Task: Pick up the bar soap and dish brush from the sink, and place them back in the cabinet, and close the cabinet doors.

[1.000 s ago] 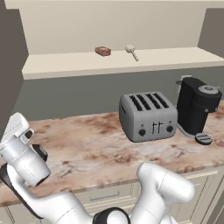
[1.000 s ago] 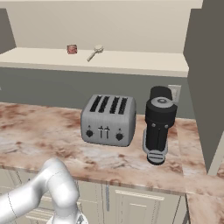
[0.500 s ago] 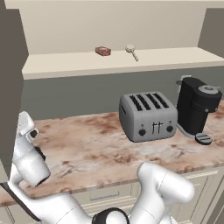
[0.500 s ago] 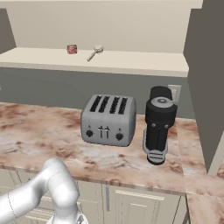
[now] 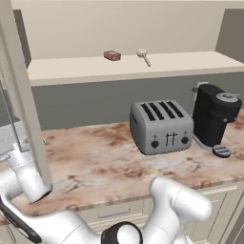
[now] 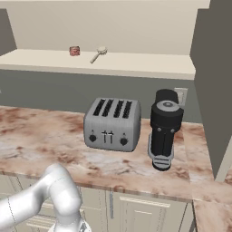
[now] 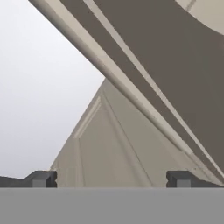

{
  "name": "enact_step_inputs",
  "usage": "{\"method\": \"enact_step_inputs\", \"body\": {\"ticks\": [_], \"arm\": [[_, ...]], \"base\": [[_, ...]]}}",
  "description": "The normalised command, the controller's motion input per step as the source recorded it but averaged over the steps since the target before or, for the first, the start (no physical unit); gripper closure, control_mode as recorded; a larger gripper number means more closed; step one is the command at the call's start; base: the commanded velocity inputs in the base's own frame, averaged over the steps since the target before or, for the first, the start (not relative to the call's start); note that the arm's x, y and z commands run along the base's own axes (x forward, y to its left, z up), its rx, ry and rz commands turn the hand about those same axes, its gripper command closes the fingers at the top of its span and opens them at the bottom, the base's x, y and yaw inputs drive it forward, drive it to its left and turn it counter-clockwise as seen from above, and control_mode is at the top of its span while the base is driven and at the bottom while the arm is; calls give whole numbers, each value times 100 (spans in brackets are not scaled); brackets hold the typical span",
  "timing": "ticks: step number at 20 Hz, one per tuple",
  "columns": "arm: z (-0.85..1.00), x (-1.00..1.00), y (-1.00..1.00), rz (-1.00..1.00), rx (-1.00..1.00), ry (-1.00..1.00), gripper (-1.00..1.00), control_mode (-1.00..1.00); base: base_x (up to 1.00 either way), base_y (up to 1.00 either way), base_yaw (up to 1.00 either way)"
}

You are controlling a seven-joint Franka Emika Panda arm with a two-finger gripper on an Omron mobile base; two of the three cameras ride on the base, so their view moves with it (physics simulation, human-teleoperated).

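The bar soap (image 5: 112, 55) (image 6: 74, 50), a small reddish-brown block, lies on the open cabinet's beige shelf (image 5: 181, 64). The dish brush (image 5: 143, 56) (image 6: 99, 54) lies just to its right, apart from it. The left cabinet door (image 5: 21, 100) stands swung out, edge-on, and my arm (image 5: 24, 176) reaches up just behind it. In the hand view my gripper (image 7: 111, 179) is open, fingertips (image 7: 41, 178) wide apart with nothing between them. It faces a cream panelled door (image 7: 109, 144) close ahead. The sink is out of view.
A grey four-slot toaster (image 5: 161, 126) (image 6: 113, 123) and a black coffee machine (image 5: 215, 119) (image 6: 164, 128) stand on the marbled counter (image 5: 100, 162). The right cabinet door (image 6: 213, 81) juts out over the counter's right end. Cream drawers (image 6: 140, 213) run below.
My hand has stayed at about the same height at the left edge of the left base view. The left door's edge now stands further into that view. Soap and brush have not moved.
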Motion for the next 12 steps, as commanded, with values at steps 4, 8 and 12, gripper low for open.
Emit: {"method": "enact_step_inputs", "body": {"ticks": [4, 8, 12], "arm": [[8, 0, -61, 0, 20, -4, -100, -100], [0, 0, -52, 0, 15, -6, -100, -100], [0, 0, -51, 0, 16, -5, -100, -100]], "base": [[0, 0, 0], [0, 0, 0], [0, 0, 0]]}}
